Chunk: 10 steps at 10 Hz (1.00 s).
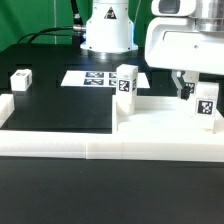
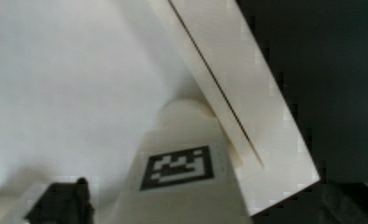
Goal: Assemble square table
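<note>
The square table's white tabletop lies flat at the exterior view's right, against the border wall. One tagged white leg stands upright at the slab's far-left corner. A second leg stands on the slab's right side. My gripper hangs right over this second leg, open. In the wrist view that leg shows its tag between my two dark fingertips, which stand wide apart around it without pressing it, beside the tabletop and its edge. A third leg lies on the black table at the left.
A long low white border wall runs along the front, with a short return at the left. The marker board lies flat in front of the robot's white base. Dark cables trail behind the base.
</note>
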Tool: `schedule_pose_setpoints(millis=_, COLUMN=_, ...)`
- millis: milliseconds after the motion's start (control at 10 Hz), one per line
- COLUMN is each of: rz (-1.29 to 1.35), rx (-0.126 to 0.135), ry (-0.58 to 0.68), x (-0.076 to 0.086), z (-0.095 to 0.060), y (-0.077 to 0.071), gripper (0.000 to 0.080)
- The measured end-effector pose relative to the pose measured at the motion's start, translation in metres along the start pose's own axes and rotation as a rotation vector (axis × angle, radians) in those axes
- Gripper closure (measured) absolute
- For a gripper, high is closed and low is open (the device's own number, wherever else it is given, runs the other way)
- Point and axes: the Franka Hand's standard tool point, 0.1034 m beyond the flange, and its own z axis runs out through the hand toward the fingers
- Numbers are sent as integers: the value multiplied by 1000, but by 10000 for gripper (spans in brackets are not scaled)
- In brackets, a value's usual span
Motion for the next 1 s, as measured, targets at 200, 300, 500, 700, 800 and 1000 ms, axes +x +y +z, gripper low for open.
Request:
schedule_pose_setpoints(millis=200, rz=29, rx=3, ry=4, x=2, z=0, y=2, gripper=151)
schedule_pose_setpoints(millis=300, rz=31, rx=4, ry=3, x=2, z=0, y=2, gripper=249)
schedule_pose_setpoints(millis=500, rz=153, rx=7, ry=1, x=2, z=0, y=1, gripper=450)
schedule_pose_setpoints(millis=700, rz=308, rx=6, ry=-3, x=1, z=0, y=1, gripper=512)
schedule_pose_setpoints(millis=800, rz=442, rx=0, ry=-7, x=3, z=-1, y=1, gripper=512)
schedule_pose_setpoints(millis=1000, rz=656, rx=0, ry=-10, x=3, z=-1, y=1, gripper=512)
